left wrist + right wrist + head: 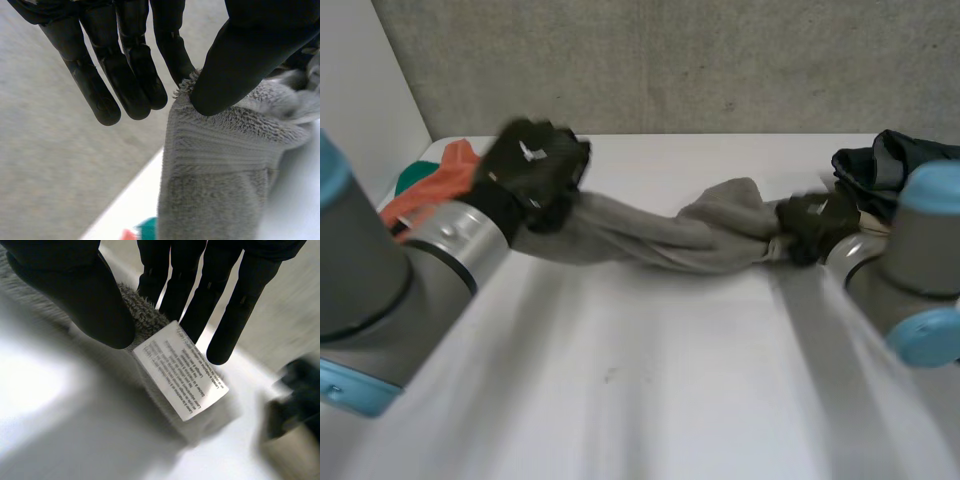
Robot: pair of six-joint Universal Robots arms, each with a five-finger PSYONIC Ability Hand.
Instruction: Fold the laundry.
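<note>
— Left arm (380, 270), grey joint and blue cap, entered first. We log its left hand (535, 165) at one end of the grey towel (650, 235). The thumb tip presses a fringed corner against one finger, and the other fingers are straight and idle.

— And the towel's other end?

— Right hand (817, 225), thumb and fingers closed on the corner that carries the care label (182, 370). Between the two hands the towel runs bunched and twisted like a rope above the white table (650, 400). We cannot tell whether its sag touches the top.

— Hazards, as we judge them?

— One: the left pinch takes very little pile, so a firm pull could slip that corner free. Two: the right hold sits close by the label, and if the label bore the load rather than the terry, we would expect it to give. Three: laid down twisted, the towel would crease instead of spreading flat. Four: dark garments (880, 165) lie just beside the towel's right end and could be dragged along with it.

— Surface and room?

— Smooth white table top on the near side of the towel. Orange cloth (440, 185) and green cloth (415, 178) just beyond its left end. Concrete wall (670, 60) behind the towel, and a white panel (360, 90) off its left end.
</note>
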